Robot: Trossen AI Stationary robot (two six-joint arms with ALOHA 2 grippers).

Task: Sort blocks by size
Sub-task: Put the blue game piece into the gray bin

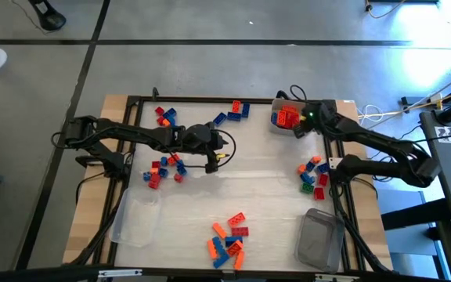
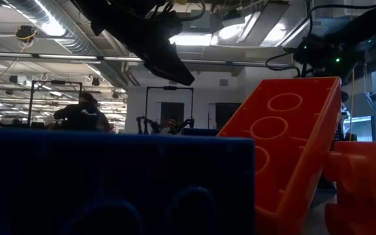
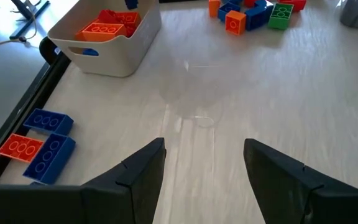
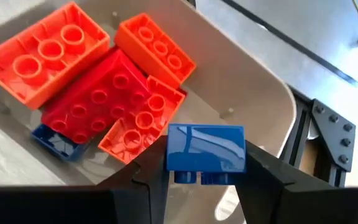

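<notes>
The blocks lie in loose heaps on the table: at the far left (image 1: 167, 116), far middle (image 1: 237, 111), left (image 1: 163, 166), right (image 1: 313, 174) and near edge (image 1: 229, 239). A white tub (image 1: 276, 110) at the far right holds red and orange blocks (image 4: 110, 93). My right gripper (image 1: 294, 125) hangs over that tub, shut on a small blue block (image 4: 205, 146). My left gripper (image 3: 204, 155) stands open above bare table near the middle, with nothing between its fingers. My right gripper pinches the blue block by two opposite sides (image 4: 173, 155) between its two fingers (image 4: 145, 177). The fingers slant down toward the tub. The block is lifted clear, above the red and orange blocks in the white tub, with its studs turned toward the wrist.
A clear plastic tub (image 1: 135, 219) lies at the near left and a darker clear one (image 1: 319, 235) at the near right. Bare table stretches across the middle. In the low view a blue block (image 2: 109, 183) and an orange block (image 2: 292, 150) stand close before the camera.
</notes>
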